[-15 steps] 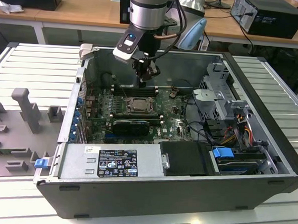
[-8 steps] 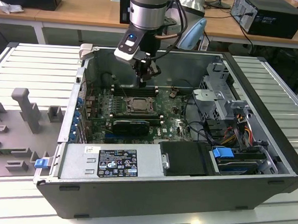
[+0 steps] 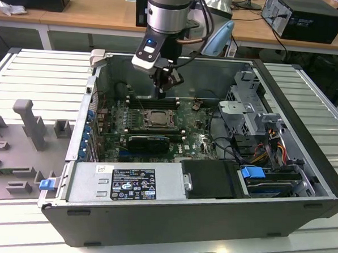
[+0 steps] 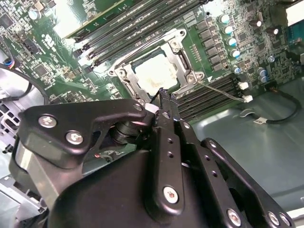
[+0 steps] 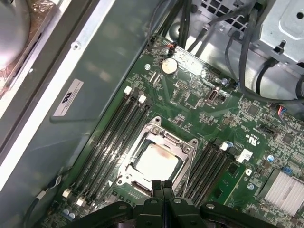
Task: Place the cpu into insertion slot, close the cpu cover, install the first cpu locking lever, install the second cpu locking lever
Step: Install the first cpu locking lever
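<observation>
Tool (image 5: 163, 183), pinched closed, hangs near cpu (image 5: 156, 161); cpu cover (image 5: 188, 149) down.

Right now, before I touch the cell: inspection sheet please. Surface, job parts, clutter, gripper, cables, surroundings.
Surface: ribbed grey metal table carrying an open black computer case.
Job's things: pale silvery square cpu sits in the black-rimmed insertion slot. The grey metal frame cpu cover lies flat around it. A thin wire locking lever juts out beside the socket; latched or not, cannot tell.
Clutter: grey fixture blocks at the exterior view's left of the case.
Grippers: black two-finger gripper shut, tips at the cover's edge; contact unclear.
Cables: black bundle and orange-yellow wires by the drive cage, apart from the socket.
Surroundings: wooden desks behind.
</observation>
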Controlling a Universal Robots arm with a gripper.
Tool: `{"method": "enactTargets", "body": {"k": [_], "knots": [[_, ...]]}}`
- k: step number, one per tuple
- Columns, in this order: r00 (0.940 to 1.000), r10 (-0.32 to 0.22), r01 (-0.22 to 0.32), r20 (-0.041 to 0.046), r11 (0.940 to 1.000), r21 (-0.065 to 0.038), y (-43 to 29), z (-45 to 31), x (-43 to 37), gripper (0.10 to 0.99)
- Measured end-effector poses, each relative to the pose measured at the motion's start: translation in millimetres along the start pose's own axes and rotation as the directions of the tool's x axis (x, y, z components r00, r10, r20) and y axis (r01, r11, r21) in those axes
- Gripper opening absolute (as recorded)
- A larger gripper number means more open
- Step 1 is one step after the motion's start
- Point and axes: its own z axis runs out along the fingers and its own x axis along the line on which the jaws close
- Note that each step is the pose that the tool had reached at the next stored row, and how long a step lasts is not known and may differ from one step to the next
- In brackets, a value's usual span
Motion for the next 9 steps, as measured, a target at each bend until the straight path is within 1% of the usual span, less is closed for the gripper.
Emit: {"method": "enactTargets", "body": {"k": [5, 7, 9], "knots": [[0.9986, -0.052, 0.052, -0.0008, 0.9986, 0.0, 0.0, 0.0, 0.0, 0.106], [0.9957, -0.093, 0.093, -0.0014, 0.9957, 0.0, 0.0, 0.1, 0.0, 0.106], [0.9905, -0.137, 0.137, -0.0017, 0.9905, 0.0, 0.0, 0.2, 0.0, 0.106]]}}
